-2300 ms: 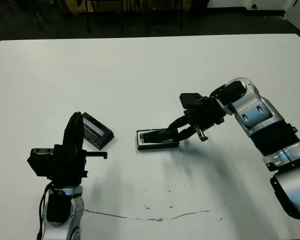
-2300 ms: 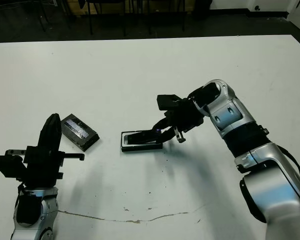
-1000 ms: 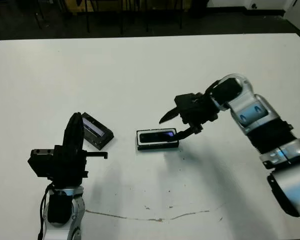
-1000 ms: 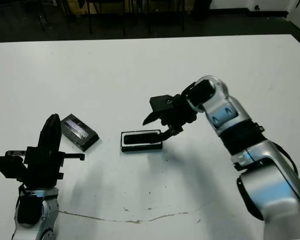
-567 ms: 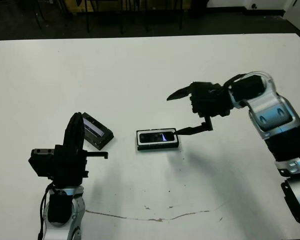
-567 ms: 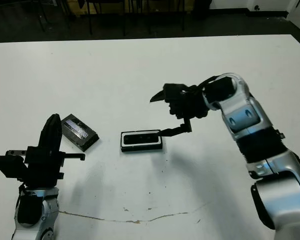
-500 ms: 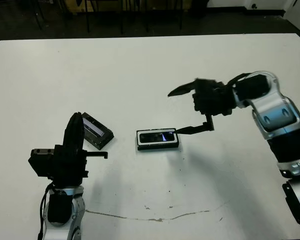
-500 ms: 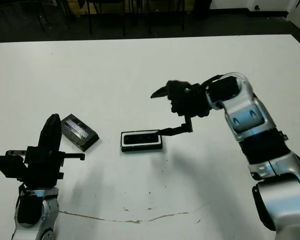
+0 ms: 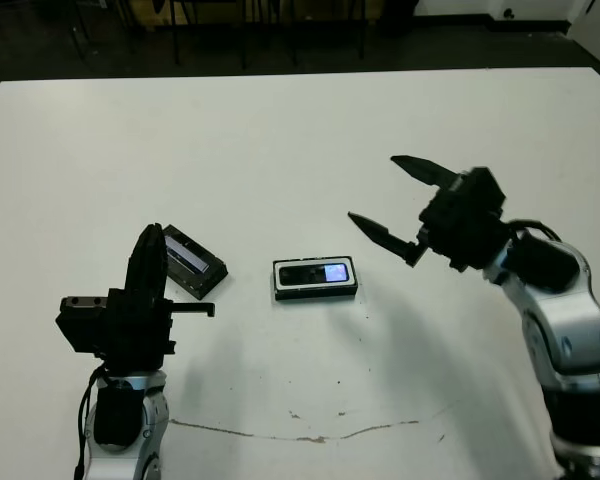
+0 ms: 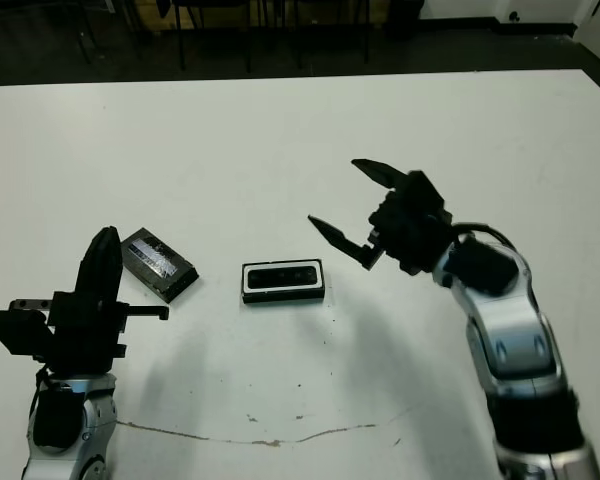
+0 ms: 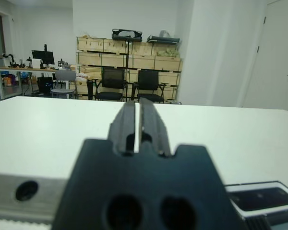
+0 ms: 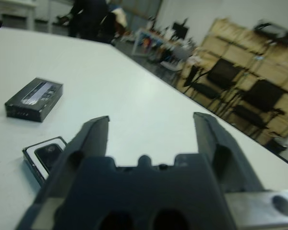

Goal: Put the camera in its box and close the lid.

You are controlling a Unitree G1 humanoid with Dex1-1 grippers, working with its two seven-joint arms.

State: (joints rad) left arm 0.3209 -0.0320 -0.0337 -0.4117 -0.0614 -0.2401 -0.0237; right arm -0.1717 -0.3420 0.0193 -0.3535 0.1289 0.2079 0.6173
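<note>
The camera (image 9: 316, 273) lies flat inside the box (image 9: 315, 291), its small lit screen facing up toward the right end, and the box sits near the middle of the white worktop (image 9: 280, 140). The lid (image 9: 193, 262) lies separately on the worktop to the left of the box, turned at an angle, its glossy strip showing, clear of the box and not touching it. The right gripper (image 9: 395, 200) hangs above the worktop to the right of the box, apart from it, with its two black fingers (image 9: 378, 231) spread wide and nothing between them; the right wrist view shows the same wide gap, with the box and the lid lying beyond the fingers. The left gripper (image 11: 138, 112) stands at the near left corner of the worktop, just beside the lid, pointing away across the surface; in the left wrist view its fingers are pressed together with only a thin slit between them, holding nothing.
</note>
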